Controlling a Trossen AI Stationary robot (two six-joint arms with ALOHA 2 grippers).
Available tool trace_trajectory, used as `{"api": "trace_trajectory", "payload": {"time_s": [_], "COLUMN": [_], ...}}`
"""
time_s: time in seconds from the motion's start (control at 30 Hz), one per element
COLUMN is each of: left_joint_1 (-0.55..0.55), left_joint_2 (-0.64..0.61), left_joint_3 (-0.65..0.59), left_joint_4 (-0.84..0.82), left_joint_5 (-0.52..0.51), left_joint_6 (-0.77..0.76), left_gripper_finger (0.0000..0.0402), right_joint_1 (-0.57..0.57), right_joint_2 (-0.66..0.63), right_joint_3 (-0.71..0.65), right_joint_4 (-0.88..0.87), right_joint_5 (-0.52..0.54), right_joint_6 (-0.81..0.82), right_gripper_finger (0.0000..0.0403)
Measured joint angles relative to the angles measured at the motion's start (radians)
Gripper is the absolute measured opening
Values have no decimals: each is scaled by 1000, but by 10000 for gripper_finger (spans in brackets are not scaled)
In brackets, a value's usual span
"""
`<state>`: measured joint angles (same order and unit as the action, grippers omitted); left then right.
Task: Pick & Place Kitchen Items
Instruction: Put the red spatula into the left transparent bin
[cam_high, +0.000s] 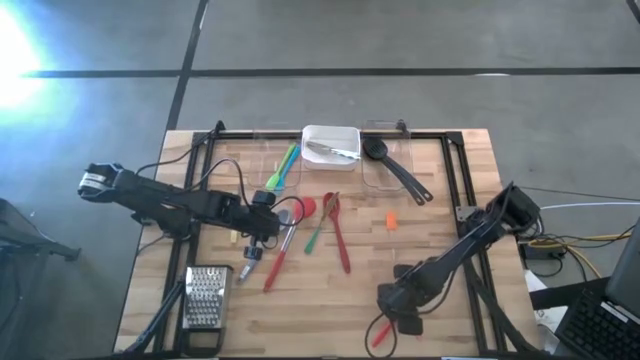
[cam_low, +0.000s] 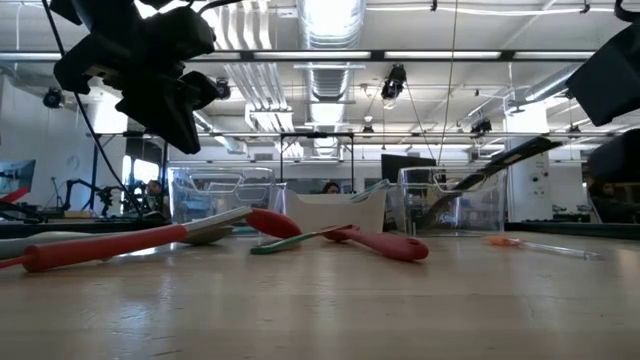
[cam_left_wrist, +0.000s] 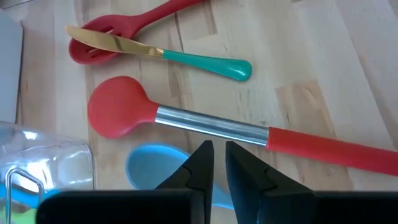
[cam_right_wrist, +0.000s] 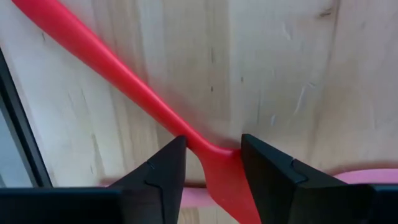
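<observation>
The right end effector (cam_right_wrist: 213, 163) stood with fingers apart astride a red spatula (cam_right_wrist: 112, 73) lying flat on the worktop (cam_high: 440, 235) near its front edge. Closing squarely across the neck seemed advisable. The left end effector (cam_left_wrist: 218, 167), fingers together, hovered over a red spoon (cam_left_wrist: 186, 121).

A metal grater (cam_high: 207, 297) lies on the wooden table (cam_high: 440, 215) — clear bins (cam_high: 385, 160) behind.

Left gripper (cam_high: 268, 226) is hovering over red-headed spoon (cam_high: 290, 238) near table (cam_high: 440, 210) centre; right gripper (cam_high: 392, 312) is sitting low at near edge over a red utensil (cam_high: 381, 333). White tray (cam_high: 331, 146) w/ cutlery is sitting at far edge, grater (cam_high: 204, 297) lying bottom left.
</observation>
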<state>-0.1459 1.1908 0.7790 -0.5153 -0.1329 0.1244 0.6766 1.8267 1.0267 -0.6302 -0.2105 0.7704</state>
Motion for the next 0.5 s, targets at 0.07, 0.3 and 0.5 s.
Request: {"api": "trace_trajectory", "payload": {"time_s": [0.07, 0.3, 0.5], "left_joint_1": [0, 0, 0], "left_joint_2": [0, 0, 0], "left_joint_3": [0, 0, 0], "left_joint_4": [0, 6, 29], "left_joint_5": [0, 0, -12], "left_joint_6": [7, 52, 93], "left_gripper_finger": [46, 40, 39], "right_joint_1": [9, 24, 27], "right_joint_2": [9, -15, -15], "right_joint_3": [0, -1, 23], "right_joint_4": [4, 16, 5], "right_joint_5": [-3, -47, -68], "right_joint_6": [1, 4, -45], "right_gripper_finger": [141, 132, 138]}}
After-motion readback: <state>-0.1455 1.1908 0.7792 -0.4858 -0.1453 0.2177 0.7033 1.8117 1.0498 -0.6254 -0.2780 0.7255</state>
